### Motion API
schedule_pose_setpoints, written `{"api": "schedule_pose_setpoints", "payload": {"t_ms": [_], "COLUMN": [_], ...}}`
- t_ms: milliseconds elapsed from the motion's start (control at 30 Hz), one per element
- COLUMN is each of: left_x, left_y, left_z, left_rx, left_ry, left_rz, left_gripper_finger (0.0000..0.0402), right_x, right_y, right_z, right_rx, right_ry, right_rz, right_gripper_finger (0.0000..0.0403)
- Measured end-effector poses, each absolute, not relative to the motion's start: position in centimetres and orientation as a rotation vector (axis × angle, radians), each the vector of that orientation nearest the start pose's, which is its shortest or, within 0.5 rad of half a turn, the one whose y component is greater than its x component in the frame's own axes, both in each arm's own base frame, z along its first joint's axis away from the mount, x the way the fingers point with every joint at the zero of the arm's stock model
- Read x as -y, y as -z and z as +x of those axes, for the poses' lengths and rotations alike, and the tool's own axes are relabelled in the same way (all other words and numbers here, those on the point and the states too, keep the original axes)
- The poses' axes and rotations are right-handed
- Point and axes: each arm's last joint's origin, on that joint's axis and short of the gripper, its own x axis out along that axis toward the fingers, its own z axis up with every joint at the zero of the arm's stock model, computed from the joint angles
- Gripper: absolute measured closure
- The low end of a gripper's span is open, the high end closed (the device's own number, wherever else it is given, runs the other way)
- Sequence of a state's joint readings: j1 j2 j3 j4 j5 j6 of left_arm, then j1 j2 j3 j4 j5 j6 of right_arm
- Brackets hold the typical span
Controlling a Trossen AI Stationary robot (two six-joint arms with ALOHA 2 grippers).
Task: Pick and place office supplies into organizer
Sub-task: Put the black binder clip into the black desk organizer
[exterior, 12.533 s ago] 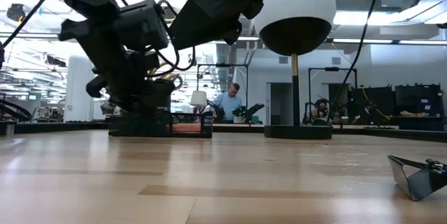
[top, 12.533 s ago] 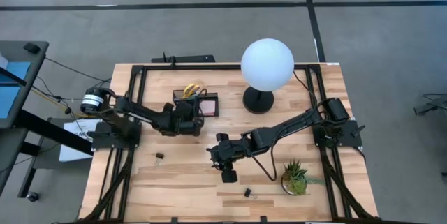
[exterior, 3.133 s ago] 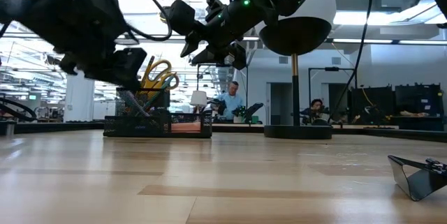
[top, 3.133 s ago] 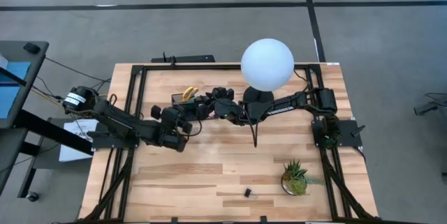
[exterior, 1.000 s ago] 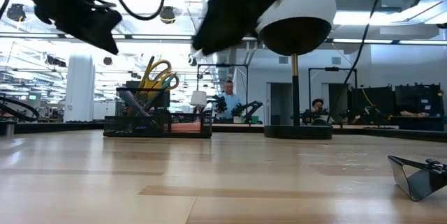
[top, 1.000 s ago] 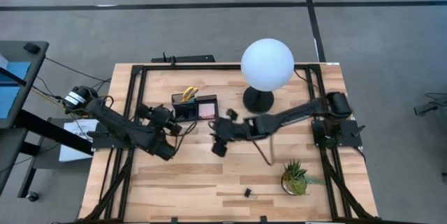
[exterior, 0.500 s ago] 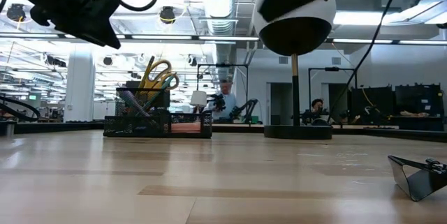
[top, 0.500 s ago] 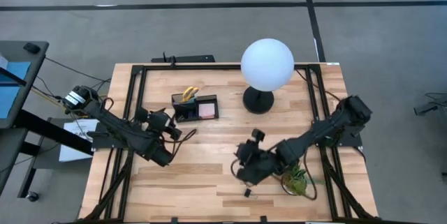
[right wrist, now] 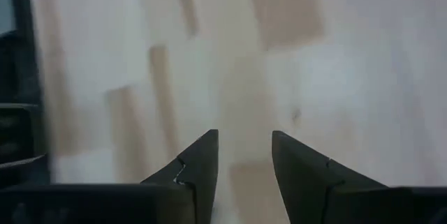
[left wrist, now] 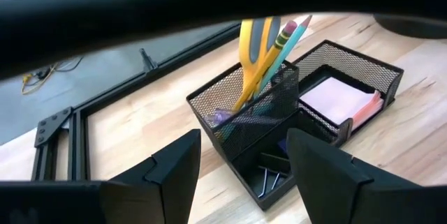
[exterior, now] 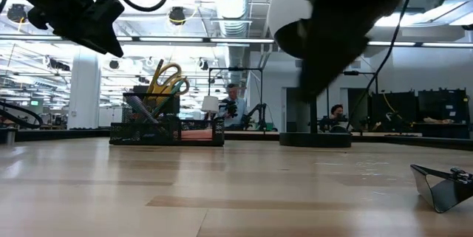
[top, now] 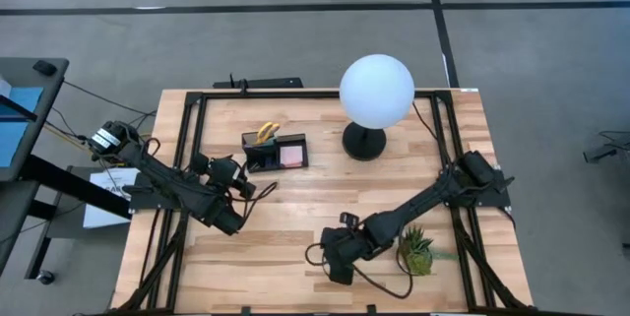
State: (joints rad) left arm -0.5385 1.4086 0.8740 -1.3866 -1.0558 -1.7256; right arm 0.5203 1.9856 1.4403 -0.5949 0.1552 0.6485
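The wooden bench point(top: 295, 227) carries a white globe lamp point(top: 376, 91) at the back and a green potted plant point(top: 417, 251) near the front right. The black mesh organizer point(top: 275, 152) sits left of the lamp, with yellow-handled scissors point(left wrist: 253, 49) and a pencil point(left wrist: 285, 35) upright in its cup and a pink sticky-note pad point(left wrist: 340, 100) in its tray. The left gripper point(top: 228, 169) hovers just left of the organizer, fingers apart and empty. The right gripper point(top: 333, 257) is low over the front of the bench, fingers point(right wrist: 197, 165) parted with nothing between them.
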Motion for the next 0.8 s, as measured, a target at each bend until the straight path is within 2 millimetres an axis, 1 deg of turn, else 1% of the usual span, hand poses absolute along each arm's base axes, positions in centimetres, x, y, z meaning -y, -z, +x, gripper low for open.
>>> {"api": "schedule_pose_setpoints", "payload": {"t_ms": [67,133,267,400,500,567,733,800], "left_x": [7.6,7.7,7.9,8.1,8.1,8.1,8.1,8.1], "left_y": [-21.4,-21.3,-21.3,-21.3,-21.3,-21.3,-21.3,-21.3], "left_z": [17.7,17.7,17.6,17.6,17.6,17.6,17.6,17.6], "left_rx": [-0.559,-0.555,-0.554,-0.553,-0.552,-0.548,-0.539,-0.538], "left_ry": [-1.134,-1.129,-1.12,-1.111,-1.109,-1.111,-1.114,-1.114], "left_rz": [-0.089,-0.093,-0.092,-0.09,-0.091,-0.098,-0.112,-0.114], "left_gripper_finger": [0.0194,0.0194,0.0194,0.0194,0.0194,0.0194,0.0194,0.0194], "right_x": [-19.5,-19.5,-19.8,-20.2,-20.5,-21.0,-22.8,-23.2], "right_y": [-18.6,-19.1,-19.6,-19.7,-19.6,-19.7,-20.1,-20.3], "right_z": [35.7,35.6,34.3,32.1,31.2,31.2,32.1,31.8], "right_rx": [-1.19,-1.24,-1.321,-1.447,-1.444,-1.392,-1.277,-1.28], "right_ry": [0.03,0.004,0.027,0.146,0.229,0.228,0.001,-0.022], "right_rz": [0.31,0.362,0.35,0.341,0.281,0.25,0.216,0.186], "right_gripper_finger": [0.0276,0.0276,0.0276,0.0276,0.0276,0.0276,0.0271,0.0263]}}
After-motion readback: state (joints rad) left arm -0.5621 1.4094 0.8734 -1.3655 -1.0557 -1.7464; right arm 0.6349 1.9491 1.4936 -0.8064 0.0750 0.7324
